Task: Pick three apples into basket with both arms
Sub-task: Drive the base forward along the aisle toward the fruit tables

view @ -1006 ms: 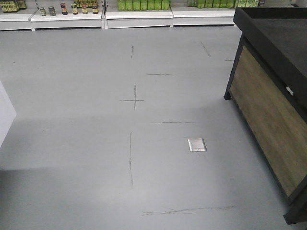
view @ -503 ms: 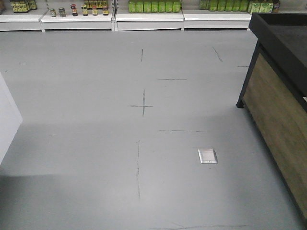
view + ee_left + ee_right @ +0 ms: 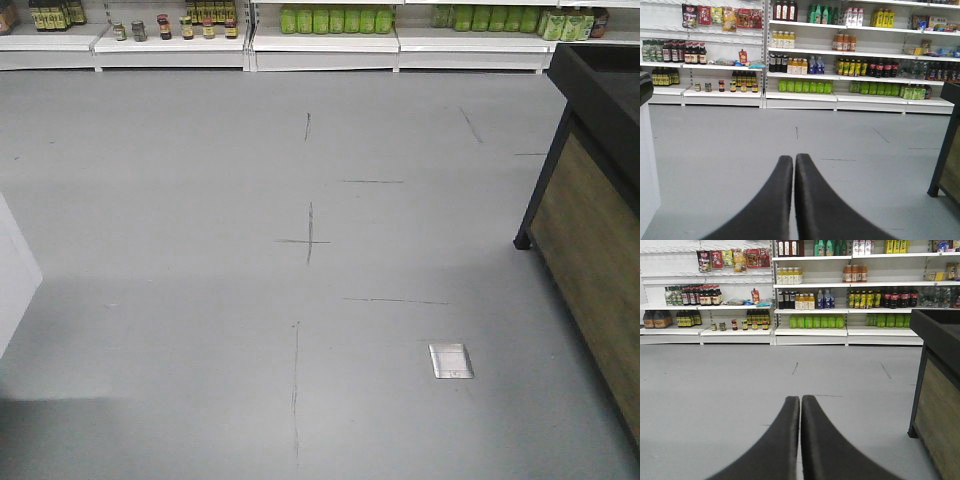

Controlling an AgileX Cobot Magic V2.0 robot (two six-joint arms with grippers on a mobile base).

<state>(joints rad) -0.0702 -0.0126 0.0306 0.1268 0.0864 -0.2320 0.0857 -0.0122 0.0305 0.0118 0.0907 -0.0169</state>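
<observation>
No apples and no basket show in any view. My left gripper point(image 3: 794, 159) is shut with nothing between its black fingers, pointing over bare grey floor toward the shop shelves. My right gripper point(image 3: 800, 400) is likewise shut and empty, aimed the same way. Neither arm appears in the front view, which shows mostly floor.
A dark stand with wood-panelled sides point(image 3: 595, 230) rises at the right, its leg point(image 3: 522, 240) on the floor. White shelves with bottles and jars point(image 3: 320, 30) line the far wall. A metal floor plate point(image 3: 450, 360) lies ahead right. A white panel point(image 3: 15, 280) edges the left.
The floor marks, the floor plate and the dark stand have slid down and to the right in the front view, and the far shelves show more fully. Both grippers' earlier states are not shown.
</observation>
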